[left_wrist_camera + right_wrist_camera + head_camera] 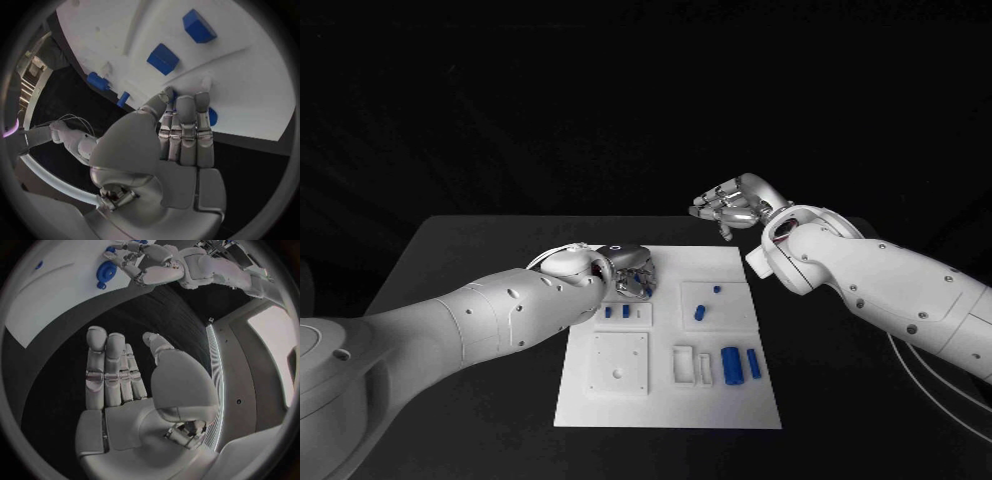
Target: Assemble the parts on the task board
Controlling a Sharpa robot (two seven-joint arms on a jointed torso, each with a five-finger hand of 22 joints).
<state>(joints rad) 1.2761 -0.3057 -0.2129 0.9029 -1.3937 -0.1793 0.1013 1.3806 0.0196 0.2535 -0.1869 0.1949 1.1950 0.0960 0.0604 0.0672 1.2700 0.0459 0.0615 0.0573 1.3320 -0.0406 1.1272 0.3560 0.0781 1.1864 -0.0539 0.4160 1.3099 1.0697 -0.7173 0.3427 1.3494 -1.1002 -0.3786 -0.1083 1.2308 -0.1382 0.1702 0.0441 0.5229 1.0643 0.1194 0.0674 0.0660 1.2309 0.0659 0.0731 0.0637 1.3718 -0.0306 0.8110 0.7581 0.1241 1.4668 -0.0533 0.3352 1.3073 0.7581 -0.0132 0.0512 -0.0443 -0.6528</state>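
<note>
**Left robot hand over the board's far-left corner; right robot hand idle beyond the far edge**

- Left robot hand (629, 270): low over the far-left part of the task board (733, 400). In the left wrist view its fingers (185, 127) lie straight and pressed side by side, their tips at a small blue part (211, 116) on the white plate; whether that part is pinched or merely touched cannot be told.
- Right robot hand (733, 205): raised beyond the board's far-right corner, well apart from every part. Right wrist view shows its fingers (106, 365) extended together, thumb set apart, holding nothing.
- Parts, outward from the left robot hand: two short blue pieces (617, 312) just beside it on the near side; two more (707, 302) to their right; two longer blue cylinders (741, 364) toward the near-right of the board, long axes running near to far.
- Surface (473, 250): black, carries the board.
- Judgement: the left robot hand is much the nearer; the piece at its fingertips is the likely object of the coming move.
</note>
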